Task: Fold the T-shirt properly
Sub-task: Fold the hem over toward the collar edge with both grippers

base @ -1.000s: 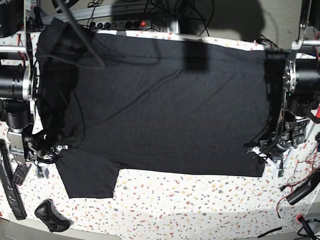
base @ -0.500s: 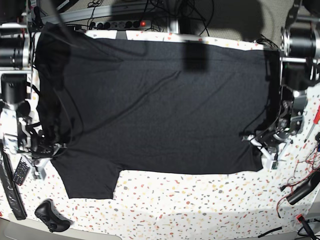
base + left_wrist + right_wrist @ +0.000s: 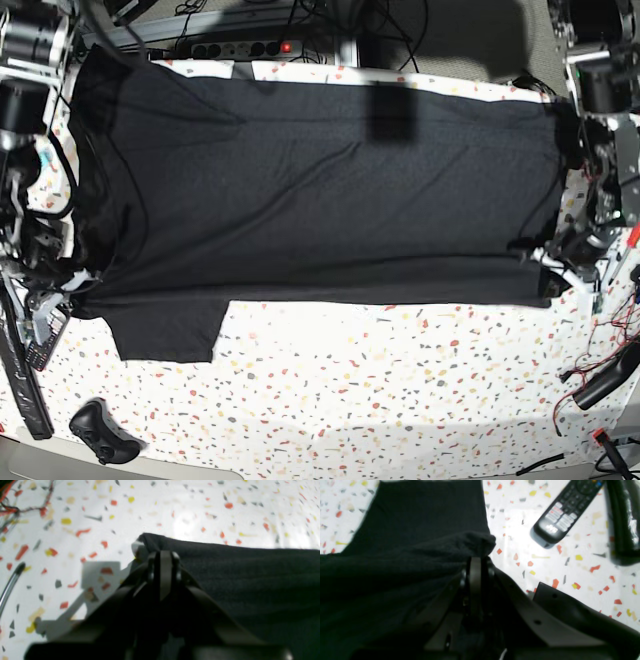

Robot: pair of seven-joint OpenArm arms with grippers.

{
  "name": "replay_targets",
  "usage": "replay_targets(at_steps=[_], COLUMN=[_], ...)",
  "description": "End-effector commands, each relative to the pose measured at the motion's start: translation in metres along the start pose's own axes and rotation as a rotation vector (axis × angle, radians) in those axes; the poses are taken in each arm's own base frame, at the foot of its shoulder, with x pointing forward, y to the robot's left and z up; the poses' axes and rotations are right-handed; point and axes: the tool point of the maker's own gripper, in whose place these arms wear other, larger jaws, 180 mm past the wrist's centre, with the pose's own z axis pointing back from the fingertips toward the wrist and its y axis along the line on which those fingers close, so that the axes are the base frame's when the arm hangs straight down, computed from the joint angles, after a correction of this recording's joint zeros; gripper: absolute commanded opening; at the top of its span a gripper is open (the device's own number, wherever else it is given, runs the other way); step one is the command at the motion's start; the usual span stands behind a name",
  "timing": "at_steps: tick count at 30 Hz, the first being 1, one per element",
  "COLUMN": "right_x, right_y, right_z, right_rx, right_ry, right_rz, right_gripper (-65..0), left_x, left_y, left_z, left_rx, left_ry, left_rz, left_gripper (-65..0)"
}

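near edge: bare speckled table (image 3: 400, 400), small black controller (image 3: 103, 432) lower left corner
shirt: T-shirt (image 3: 320, 190) spread across mid frame, one sleeve hanging toward lower left
left gripper (image 3: 162, 555): clamped on hem corner, right side of base view
right gripper (image 3: 475, 560): clamped on shoulder bunch, remote (image 3: 566, 511) just beside
step: prob first lengthwise fold, edge pinched both ends
next: carry both corners across evenly, keep cloth taut
containers: none afaict

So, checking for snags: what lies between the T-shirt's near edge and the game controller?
Base view: only bare speckled table between the T-shirt and the game controller.
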Motion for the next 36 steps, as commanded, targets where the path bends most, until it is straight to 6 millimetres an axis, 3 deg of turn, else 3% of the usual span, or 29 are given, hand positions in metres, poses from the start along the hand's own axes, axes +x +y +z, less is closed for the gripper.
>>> replay_targets(at_steps=[1, 9, 18, 27, 36], right_x=[0.027, 0.015, -0.027, -0.077, -0.107], right_y=[-0.01, -0.003, 0.008, 0.009, 0.009], right_z=[0.013, 0.053, 0.081, 0.094, 0.097], right_rx=[-0.018, -0.041, -0.052, -0.058, -0.058], right_ry=[-0.079, -0.105, -0.073, 0.026, 0.162], right_rz=[0.016, 0.085, 0.067, 0.041, 0.038], right_gripper=[-65.0, -65.0, -65.0, -65.0, -65.0], left_x=[0.034, 0.037, -0.006, -0.045, -0.069], left_y=[0.006, 0.023, 0.036, 0.031, 0.037], left_z=[0.004, 0.031, 0.05, 0.066, 0.074], left_rx=[0.007, 0.052, 0.083, 0.071, 0.106], left_ry=[-0.089, -0.131, -0.056, 0.021, 0.109], left_rz=[-0.023, 0.006, 0.035, 0.023, -0.064], left_gripper=[-65.0, -65.0, -65.0, -65.0, -65.0])
